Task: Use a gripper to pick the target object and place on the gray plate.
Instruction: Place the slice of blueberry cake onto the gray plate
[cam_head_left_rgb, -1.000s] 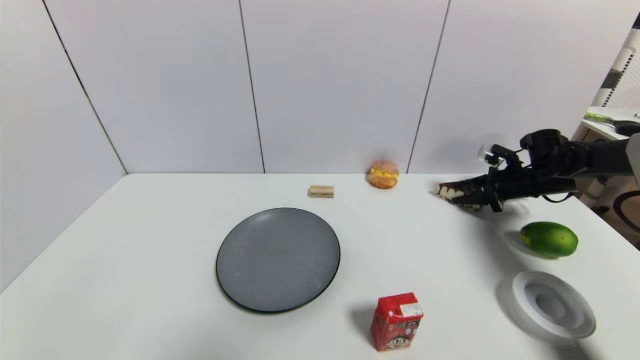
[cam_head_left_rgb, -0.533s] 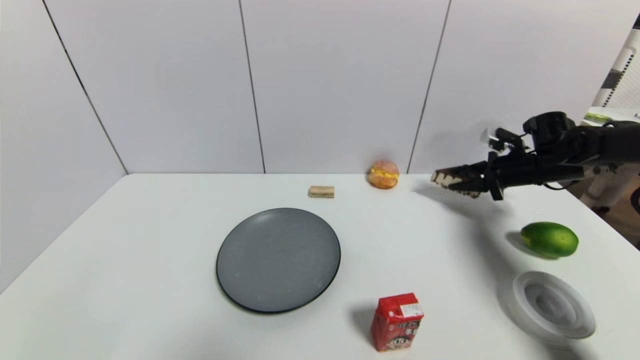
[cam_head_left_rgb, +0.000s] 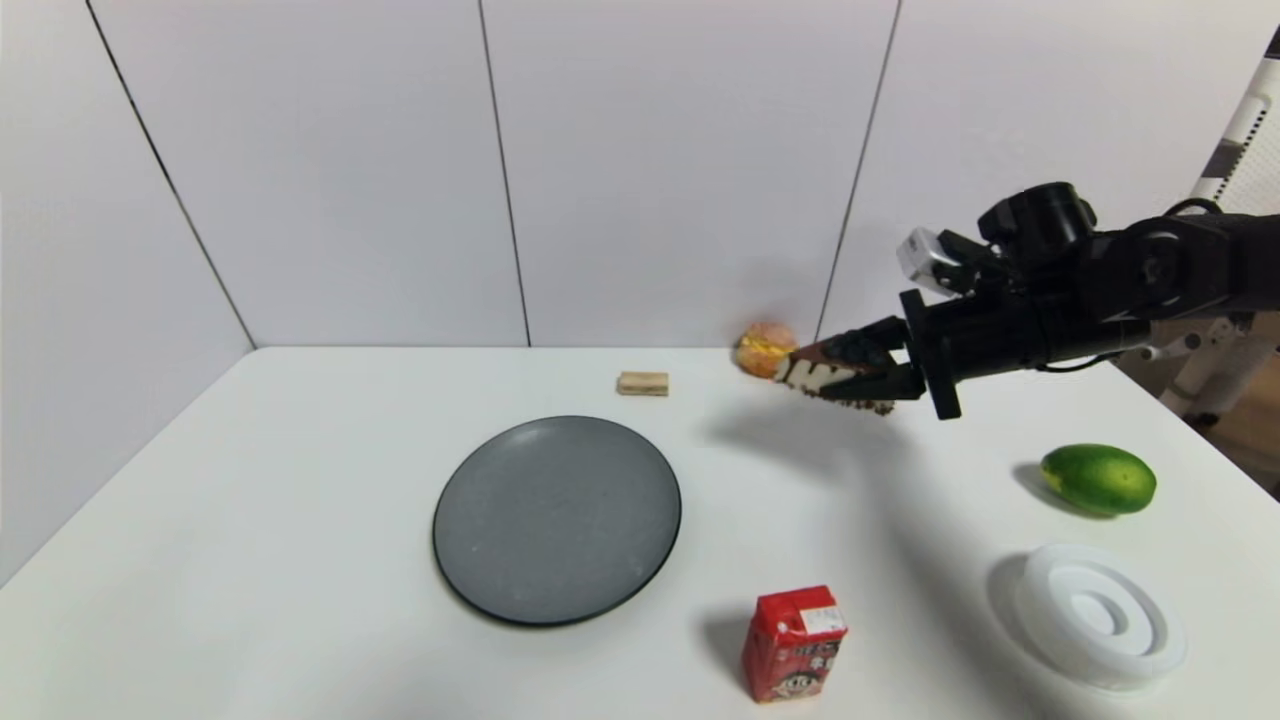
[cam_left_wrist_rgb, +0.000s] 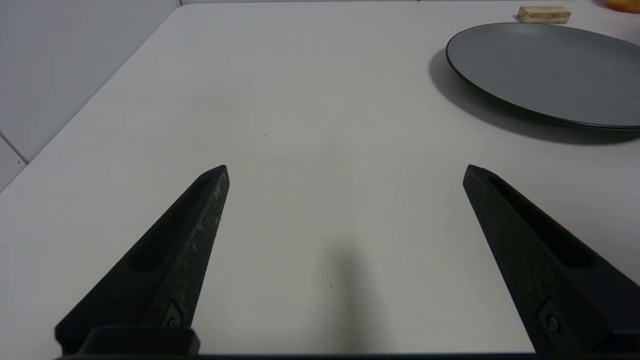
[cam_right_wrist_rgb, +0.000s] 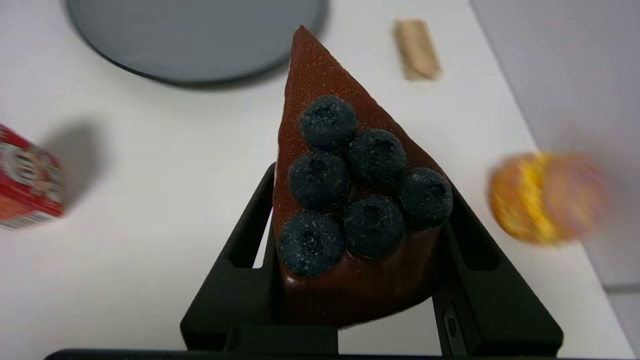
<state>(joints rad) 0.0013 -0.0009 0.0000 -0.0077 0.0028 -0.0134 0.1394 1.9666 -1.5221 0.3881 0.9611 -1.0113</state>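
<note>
While the right gripper (cam_head_left_rgb: 850, 375) clamps the cake slice (cam_right_wrist_rgb: 345, 190) by its sides — soft-looking, probably crushable — the left gripper (cam_left_wrist_rgb: 345, 172) idles, fingers wide.

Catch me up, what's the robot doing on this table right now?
The right gripper is shut on the cake slice and holds it in the air near the orange bun, right of the gray plate. The plate has nothing on it, so the placing is not yet done. The left gripper is open, low over the table left of the plate.
</note>
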